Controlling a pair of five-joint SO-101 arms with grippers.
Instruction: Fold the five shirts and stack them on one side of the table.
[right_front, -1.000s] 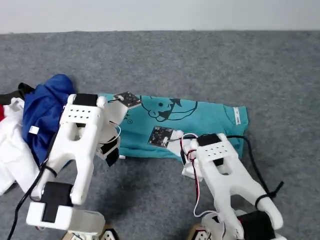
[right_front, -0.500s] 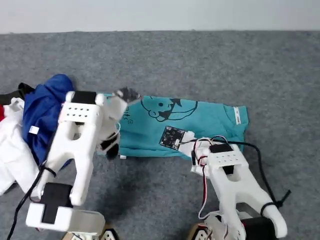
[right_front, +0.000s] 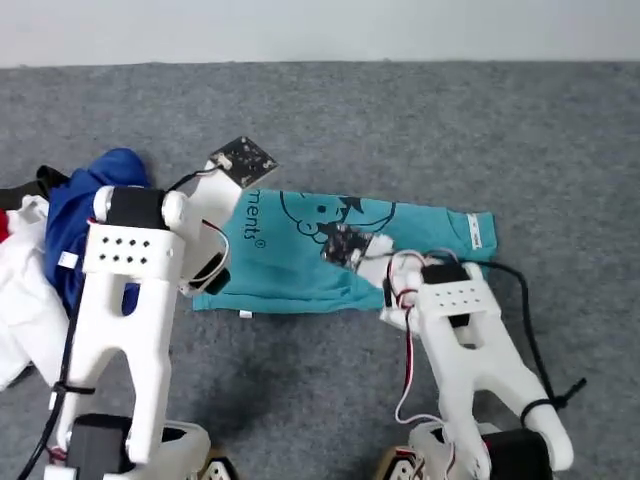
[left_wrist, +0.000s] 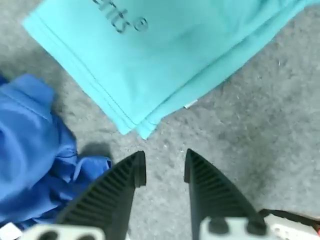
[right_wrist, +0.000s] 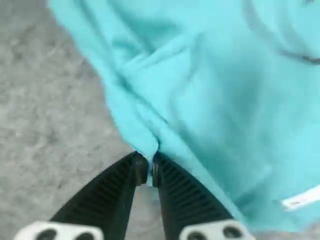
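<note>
A teal shirt (right_front: 300, 262) with a dark print lies folded lengthwise on the grey carpet, a white label at its right end. My left gripper (left_wrist: 164, 169) hovers open over bare carpet just off the shirt's left near corner (left_wrist: 137, 127), with nothing between its fingers. My right gripper (right_wrist: 149, 171) is shut on the teal shirt's near edge (right_wrist: 145, 145), toward its right half. In the high view the left arm (right_front: 130, 270) stands at the shirt's left end and the right arm (right_front: 455, 310) at its near edge.
A heap of other shirts lies at the left: blue (right_front: 85, 215) on top, white (right_front: 25, 300) nearer, with red and black slivers at the edge. The blue shirt (left_wrist: 30, 145) lies close beside my left gripper. Grey carpet (right_front: 450, 130) spreads beyond and to the right.
The left arm has lifted back off the teal shirt's left corner, which now lies flat. The right arm has shifted right and in toward the shirt's near edge.
</note>
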